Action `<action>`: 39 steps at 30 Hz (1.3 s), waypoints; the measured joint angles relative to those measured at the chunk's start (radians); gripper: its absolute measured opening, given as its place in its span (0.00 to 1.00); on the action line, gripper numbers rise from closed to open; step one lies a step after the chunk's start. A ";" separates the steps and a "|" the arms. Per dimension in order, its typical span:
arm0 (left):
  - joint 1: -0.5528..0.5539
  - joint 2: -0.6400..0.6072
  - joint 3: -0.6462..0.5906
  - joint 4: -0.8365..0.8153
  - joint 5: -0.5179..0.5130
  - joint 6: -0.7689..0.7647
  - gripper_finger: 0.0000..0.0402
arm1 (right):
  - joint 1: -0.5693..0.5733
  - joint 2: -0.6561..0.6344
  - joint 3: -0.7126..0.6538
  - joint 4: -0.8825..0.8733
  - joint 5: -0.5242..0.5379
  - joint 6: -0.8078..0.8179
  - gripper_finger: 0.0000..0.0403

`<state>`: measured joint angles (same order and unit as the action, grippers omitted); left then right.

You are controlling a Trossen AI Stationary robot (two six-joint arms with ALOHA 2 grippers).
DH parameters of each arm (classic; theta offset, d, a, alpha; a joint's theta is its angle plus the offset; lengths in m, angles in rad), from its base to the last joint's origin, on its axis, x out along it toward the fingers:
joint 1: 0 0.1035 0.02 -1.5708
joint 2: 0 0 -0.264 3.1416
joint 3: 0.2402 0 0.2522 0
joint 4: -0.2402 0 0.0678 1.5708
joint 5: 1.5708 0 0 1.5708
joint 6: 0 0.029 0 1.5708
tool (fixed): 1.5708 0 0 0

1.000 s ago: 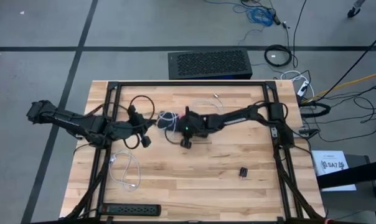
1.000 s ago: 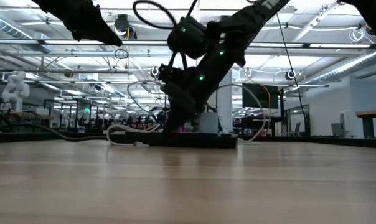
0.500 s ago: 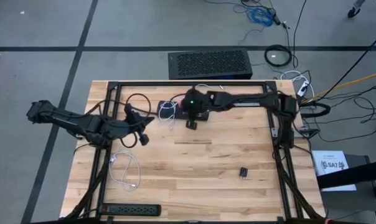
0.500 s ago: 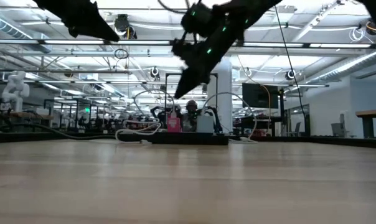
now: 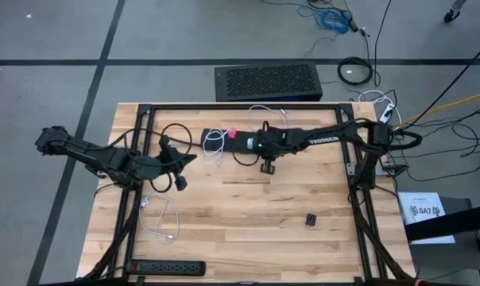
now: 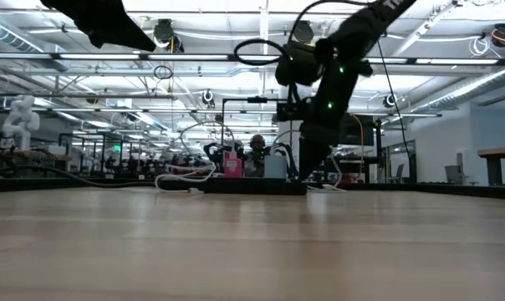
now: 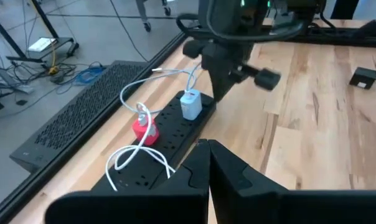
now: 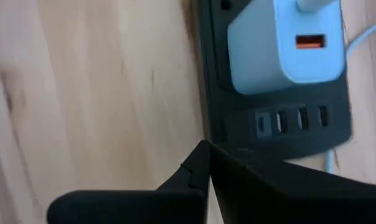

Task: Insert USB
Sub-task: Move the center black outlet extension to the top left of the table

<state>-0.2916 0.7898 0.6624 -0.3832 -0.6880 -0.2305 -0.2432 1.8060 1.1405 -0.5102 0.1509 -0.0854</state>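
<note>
Trouble is looming mainly at the black power strip (image 8: 275, 118) lying along the far edge of the wooden table (image 5: 248, 214), where the pale blue charger block (image 8: 281, 50) with its orange USB socket is sitting plugged in beside a red charger (image 7: 144, 129). Hovering just over that strip, the right gripper (image 8: 206, 152) is showing its fingers pressed together and carrying nothing, so no plug is being brought to the socket. White cable (image 5: 162, 216), probably the piece to insert, is lying loose at the near left, well apart from the strip. Moving sideways now, the closed fingers are risking knocking the charger askew or snagging its white lead. Waiting at the left, the left gripper (image 7: 208, 152) is likewise closed and empty.
</note>
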 joint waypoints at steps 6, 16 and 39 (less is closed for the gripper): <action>0.000 0.000 0.000 0.003 0.003 -0.019 0.01 | -0.020 0.020 -0.064 0.210 -0.002 0.039 0.00; 0.000 0.000 0.000 -0.005 0.005 -0.052 0.01 | -0.064 0.177 0.094 0.299 -0.047 -0.036 0.00; 0.163 0.386 -0.106 0.341 0.040 -0.149 0.01 | -0.029 -0.056 0.244 -0.027 -0.131 -0.077 0.00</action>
<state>-0.1282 1.1758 0.5567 -0.0424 -0.6484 -0.3796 -0.2725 1.7502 1.3850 -0.5369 0.0196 -0.1626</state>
